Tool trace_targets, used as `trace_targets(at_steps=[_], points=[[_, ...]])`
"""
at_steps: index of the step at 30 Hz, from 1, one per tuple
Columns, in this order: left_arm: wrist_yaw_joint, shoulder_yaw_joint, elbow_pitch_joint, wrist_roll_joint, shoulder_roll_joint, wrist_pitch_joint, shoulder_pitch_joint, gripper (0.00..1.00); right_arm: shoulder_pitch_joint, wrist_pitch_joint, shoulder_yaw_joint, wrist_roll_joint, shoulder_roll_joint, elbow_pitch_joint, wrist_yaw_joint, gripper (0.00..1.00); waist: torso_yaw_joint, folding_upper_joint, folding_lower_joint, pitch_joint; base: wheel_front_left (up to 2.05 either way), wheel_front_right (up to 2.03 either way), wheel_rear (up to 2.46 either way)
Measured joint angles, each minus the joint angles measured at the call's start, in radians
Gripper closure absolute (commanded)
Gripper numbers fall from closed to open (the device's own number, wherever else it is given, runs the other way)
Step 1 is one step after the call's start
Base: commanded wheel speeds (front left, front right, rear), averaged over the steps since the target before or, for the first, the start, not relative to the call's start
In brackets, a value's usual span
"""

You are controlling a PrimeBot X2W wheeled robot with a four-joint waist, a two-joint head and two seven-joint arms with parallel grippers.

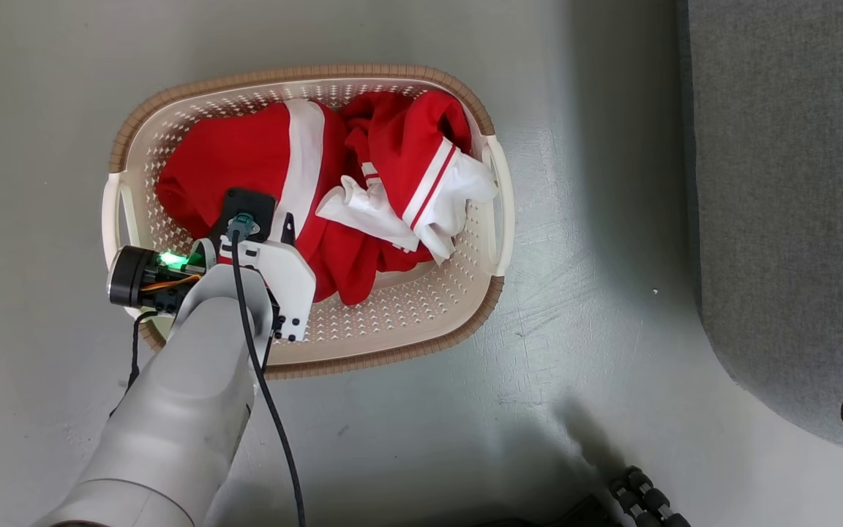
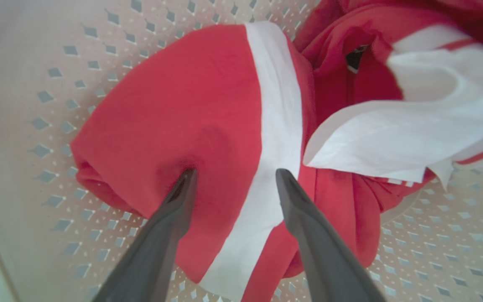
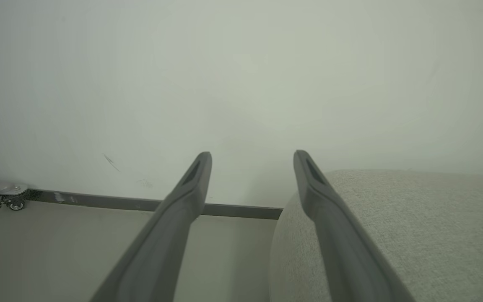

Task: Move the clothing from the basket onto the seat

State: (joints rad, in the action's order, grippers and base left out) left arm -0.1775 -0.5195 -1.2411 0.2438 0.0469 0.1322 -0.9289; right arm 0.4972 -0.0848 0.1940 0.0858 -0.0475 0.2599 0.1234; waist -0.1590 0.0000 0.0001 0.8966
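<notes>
Clothing, a heap of bright red soft fabric garments with white panels and red-and-white striped cuffs, lies wholly inside the cream-white perforated plastic laundry basket with the brown rim. The basket stands on the grey floor. No garment is on the visible part of the large grey fabric-upholstered seat, well apart on the robot's right. Judgement: task at its start.

Left gripper: two long dark fingers spread apart, pointing down into the heap and straddling the line where red cloth meets the broad white stripe. One tip dimples the red fabric; the other sits at the stripe's edge. Nothing is clamped. Judgement: the wide spread lets a fold bunch between the fingers on closing.

Right gripper: fingers apart, empty, held beside the seat's rounded edge and facing a pale wall. Judgement: parked clear of the basket.

Risk: garments overlap, and a white piece drapes against the basket's right handle, so one lift may drag a second garment.
</notes>
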Motion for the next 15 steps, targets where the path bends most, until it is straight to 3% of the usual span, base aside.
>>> trace_targets(at_steps=[8, 15], points=[[-0.008, 0.0, -0.004, 0.0, -0.008, 0.0, -0.008, 0.0, 0.0, 0.001, 0.003, -0.001, -0.002, 0.013, 0.0, 0.0, 0.003, 0.0, 0.0, 0.012, 0.0, 0.0, 0.0], [-0.016, 0.001, -0.008, 0.0, -0.012, 0.0, -0.017, 0.1, 0.0, 0.001, 0.001, -0.002, -0.003, 0.027, 0.0, 0.0, 0.006, 0.0, -0.0001, 0.02, 0.0, 0.0, 0.0]])
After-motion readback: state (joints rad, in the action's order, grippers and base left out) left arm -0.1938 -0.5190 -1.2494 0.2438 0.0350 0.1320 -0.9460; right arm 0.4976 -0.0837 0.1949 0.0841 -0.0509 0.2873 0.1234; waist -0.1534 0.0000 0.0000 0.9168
